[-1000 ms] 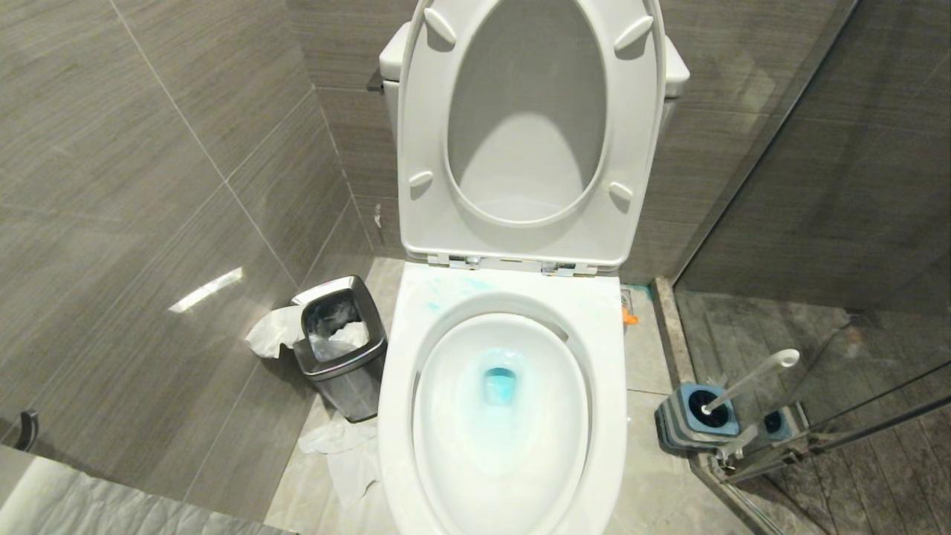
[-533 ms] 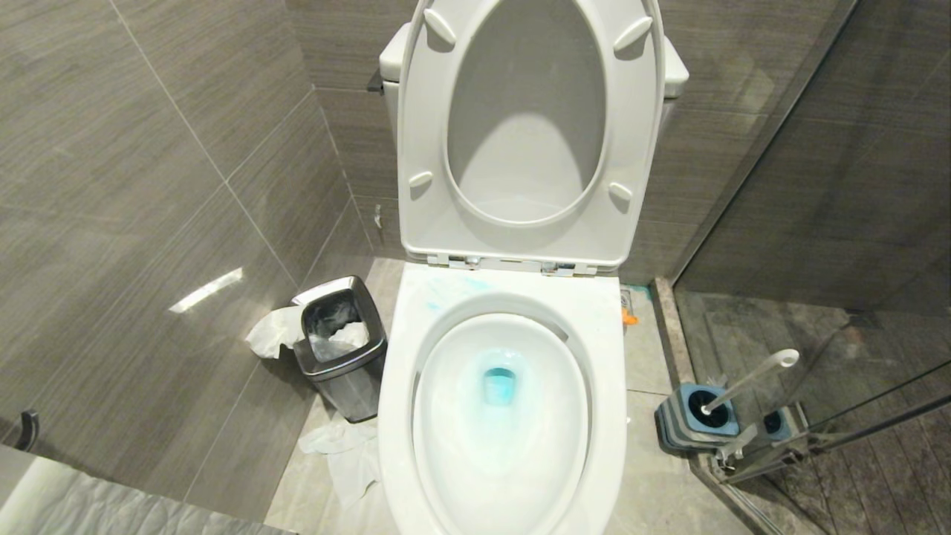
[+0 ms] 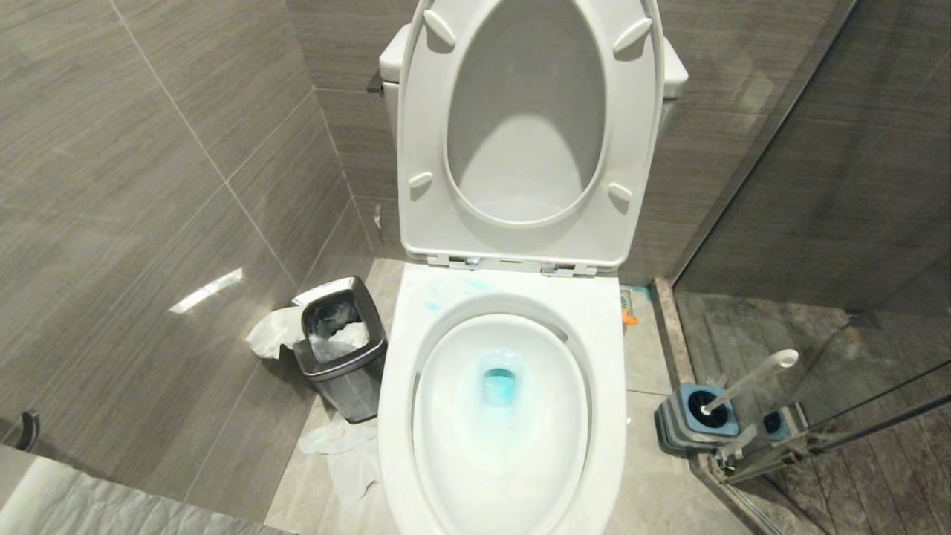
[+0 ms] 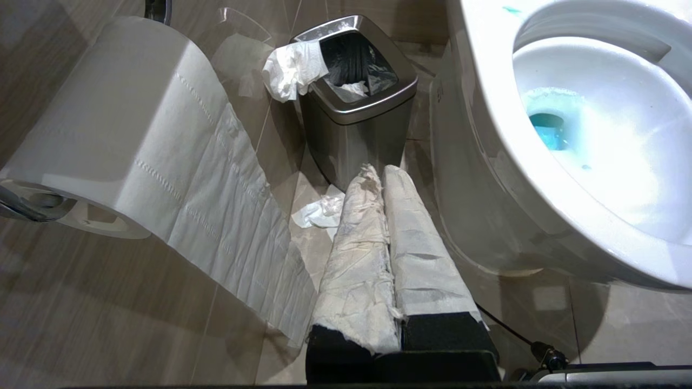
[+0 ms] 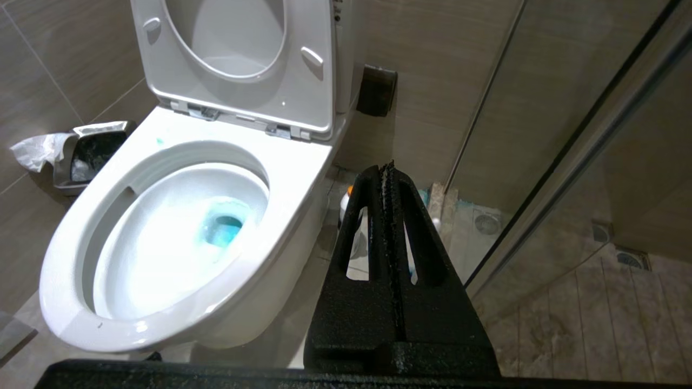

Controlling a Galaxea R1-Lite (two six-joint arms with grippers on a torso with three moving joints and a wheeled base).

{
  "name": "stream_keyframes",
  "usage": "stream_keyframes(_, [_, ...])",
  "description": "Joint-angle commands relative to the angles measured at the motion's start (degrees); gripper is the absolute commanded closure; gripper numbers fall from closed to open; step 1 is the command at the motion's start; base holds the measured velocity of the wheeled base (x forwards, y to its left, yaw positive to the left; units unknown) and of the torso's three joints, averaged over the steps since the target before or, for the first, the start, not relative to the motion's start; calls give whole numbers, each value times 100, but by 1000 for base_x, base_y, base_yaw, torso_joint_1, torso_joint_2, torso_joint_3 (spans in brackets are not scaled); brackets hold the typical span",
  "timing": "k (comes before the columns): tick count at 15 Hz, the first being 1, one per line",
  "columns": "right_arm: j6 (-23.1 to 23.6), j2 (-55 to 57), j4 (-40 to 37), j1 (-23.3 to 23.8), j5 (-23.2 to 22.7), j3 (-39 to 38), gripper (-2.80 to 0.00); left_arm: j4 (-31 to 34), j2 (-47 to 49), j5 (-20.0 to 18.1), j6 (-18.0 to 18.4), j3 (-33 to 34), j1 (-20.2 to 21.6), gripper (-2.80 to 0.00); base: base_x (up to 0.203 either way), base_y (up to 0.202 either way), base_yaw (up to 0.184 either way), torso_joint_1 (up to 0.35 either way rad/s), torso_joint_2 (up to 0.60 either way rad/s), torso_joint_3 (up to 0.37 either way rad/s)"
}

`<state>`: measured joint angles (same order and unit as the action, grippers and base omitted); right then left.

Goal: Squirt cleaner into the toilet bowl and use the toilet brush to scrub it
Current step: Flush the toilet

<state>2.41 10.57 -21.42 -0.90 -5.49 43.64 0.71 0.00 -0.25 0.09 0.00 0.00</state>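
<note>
Nothing has shifted in my head view since the earlier frames. Glossy white bowl [image 3: 499, 446] sits at 6 o'clock, its near rim cut off, turquoise cleaner [image 3: 499, 386] pooled in the drain. At 3 o'clock the brush [image 3: 750, 379] leans in its square grey holder. Left gripper [image 4: 378, 173], fingers paper-wrapped and together, points at the steel bin [image 4: 354, 108]. Right gripper [image 5: 388, 167], rough black fingers together, half hides a bottle beside the bowl.

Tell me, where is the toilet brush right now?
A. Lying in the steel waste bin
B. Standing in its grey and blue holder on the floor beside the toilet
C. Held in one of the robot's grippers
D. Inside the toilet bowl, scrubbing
B. The toilet brush leans in its holder on the floor beside the toilet bowl, with no gripper near it in the head view.
</note>
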Motion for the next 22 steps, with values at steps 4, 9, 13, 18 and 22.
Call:
stream_keyframes(4, [-10, -799, 10, 17, 16, -1122, 0, 0, 9, -2, -1, 9, 0, 0, 0, 0, 0, 0, 0, 0])
stream_keyframes(9, [-225, -1054, 857, 28, 25, -2545, 0, 0, 9, -2, -1, 9, 0, 0, 0, 0, 0, 0, 0, 0])
stream_keyframes(13, [-223, -1057, 1844, 29, 458, -3707, 0, 0, 9, -2, -1, 9, 0, 0, 0, 0, 0, 0, 0, 0])
stream_keyframes(18, [-153, -1057, 2441, 29, 637, -4364, 0, 0, 9, -2, -1, 9, 0, 0, 0, 0, 0, 0, 0, 0])
stream_keyframes(22, [250, -1057, 2380, 29, 491, -4364, 0, 0, 8, -2, -1, 9, 0, 0, 0, 0, 0, 0, 0, 0])
